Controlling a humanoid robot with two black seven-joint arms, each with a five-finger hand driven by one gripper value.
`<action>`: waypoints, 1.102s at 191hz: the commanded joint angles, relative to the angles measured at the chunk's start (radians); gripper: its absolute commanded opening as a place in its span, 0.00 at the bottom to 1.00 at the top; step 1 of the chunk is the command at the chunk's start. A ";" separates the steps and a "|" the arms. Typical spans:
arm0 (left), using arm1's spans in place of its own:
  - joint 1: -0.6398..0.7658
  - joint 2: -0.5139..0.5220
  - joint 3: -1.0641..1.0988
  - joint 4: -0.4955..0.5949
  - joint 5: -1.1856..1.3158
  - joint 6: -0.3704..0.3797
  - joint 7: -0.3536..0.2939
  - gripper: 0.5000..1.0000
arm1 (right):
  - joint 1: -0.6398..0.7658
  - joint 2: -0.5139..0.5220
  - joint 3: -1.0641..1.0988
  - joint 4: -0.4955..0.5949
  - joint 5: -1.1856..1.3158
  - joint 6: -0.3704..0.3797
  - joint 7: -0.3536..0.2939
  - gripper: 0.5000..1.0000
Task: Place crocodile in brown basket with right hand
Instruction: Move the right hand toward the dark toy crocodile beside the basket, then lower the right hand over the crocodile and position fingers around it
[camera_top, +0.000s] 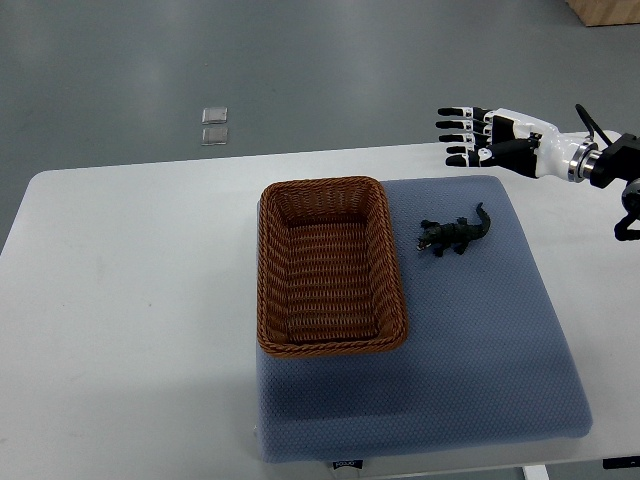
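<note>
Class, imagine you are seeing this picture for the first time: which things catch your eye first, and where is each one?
The brown wicker basket stands out first, empty, in the middle, on the left part of a blue mat. Just right of it, a small dark toy crocodile lies on the mat, apart from the basket. At the upper right, the black-and-white right hand hovers with fingers spread, holding nothing.

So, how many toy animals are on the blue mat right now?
1. The crocodile lies on the blue mat, just right of the brown basket. The basket looks empty, so none seems hidden.
</note>
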 joint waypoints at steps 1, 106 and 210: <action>0.000 0.000 0.000 0.001 0.000 0.000 0.001 1.00 | 0.016 -0.003 0.001 0.003 -0.189 0.000 0.085 0.86; 0.000 0.000 0.000 0.001 0.000 0.000 0.001 1.00 | 0.059 -0.043 -0.124 0.161 -0.802 -0.227 0.268 0.86; 0.000 0.000 0.000 -0.001 0.000 0.000 -0.001 1.00 | 0.120 -0.023 -0.388 0.153 -0.865 -0.480 0.179 0.86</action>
